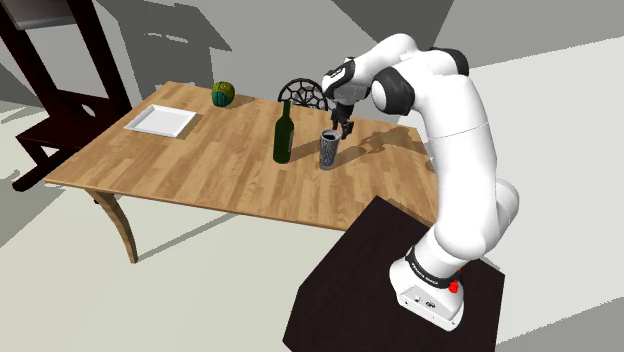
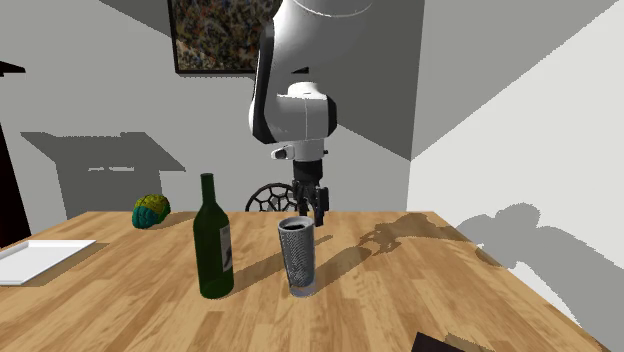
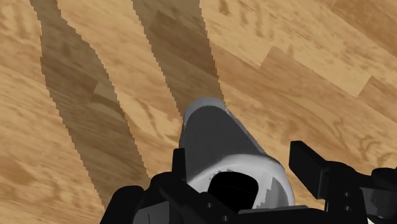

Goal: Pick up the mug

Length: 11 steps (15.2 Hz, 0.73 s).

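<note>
We see the claw [image 2: 312, 205] hanging open and empty just above the upright grey mug [image 2: 298, 258] on the wooden tabletop [image 2: 420, 290], apparently lined up to close around its rim.

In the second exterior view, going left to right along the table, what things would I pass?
white tray → green ball → dark green bottle → grey mug
</note>
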{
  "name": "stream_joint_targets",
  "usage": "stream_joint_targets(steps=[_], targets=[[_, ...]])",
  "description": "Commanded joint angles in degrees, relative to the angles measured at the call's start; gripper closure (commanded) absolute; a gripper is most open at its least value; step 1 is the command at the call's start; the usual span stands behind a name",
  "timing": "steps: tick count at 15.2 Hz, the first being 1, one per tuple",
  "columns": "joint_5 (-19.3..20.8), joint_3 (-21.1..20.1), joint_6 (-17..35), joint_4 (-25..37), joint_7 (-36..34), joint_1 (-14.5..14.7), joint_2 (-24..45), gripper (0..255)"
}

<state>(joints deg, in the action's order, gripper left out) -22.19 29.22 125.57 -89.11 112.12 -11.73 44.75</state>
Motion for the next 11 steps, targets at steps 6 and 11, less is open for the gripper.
stream_joint_targets(steps=[6, 11], targets=[[1.45, 1.29, -3.32, 0.27, -0.67, 0.82, -3.20, 255], [2.49, 2.12, -5.89, 0.91, -1.16, 1.29, -5.25, 255]])
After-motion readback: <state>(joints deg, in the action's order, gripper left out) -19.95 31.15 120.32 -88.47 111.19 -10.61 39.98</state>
